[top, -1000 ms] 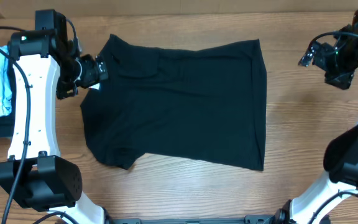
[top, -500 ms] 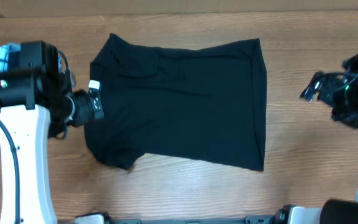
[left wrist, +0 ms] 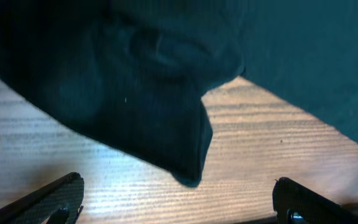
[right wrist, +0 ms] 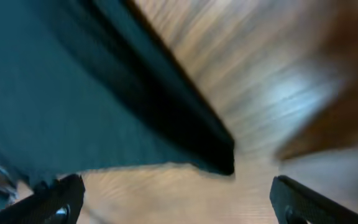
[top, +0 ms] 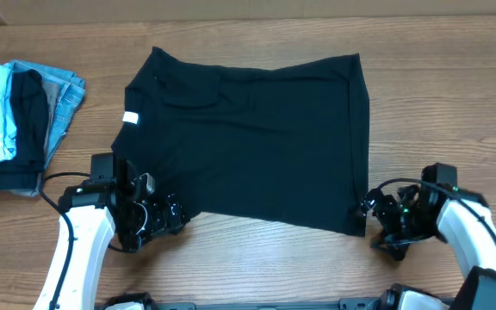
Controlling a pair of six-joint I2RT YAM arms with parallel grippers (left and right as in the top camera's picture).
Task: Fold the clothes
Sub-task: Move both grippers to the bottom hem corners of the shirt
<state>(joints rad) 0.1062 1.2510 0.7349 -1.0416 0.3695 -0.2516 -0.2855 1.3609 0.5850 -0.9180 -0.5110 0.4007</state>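
- Now left tool (top: pixel 173 215) and right tool (top: pixel 370 212) are down at the near corners of the clothes (top: pixel 257 138), moved in from the far side.
- Both spread, empty.
- Fabric lies flat on tabletop (top: pixel 265 267), just ahead of each; grasp likely next.

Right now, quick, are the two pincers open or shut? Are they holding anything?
Left pincer: open, holding nothing, just short of a corner of the black shirt.
Right pincer: open, holding nothing, by another shirt corner.

Top-down overhead, wrist close-ups (shared clothes (top: pixel 248 142))
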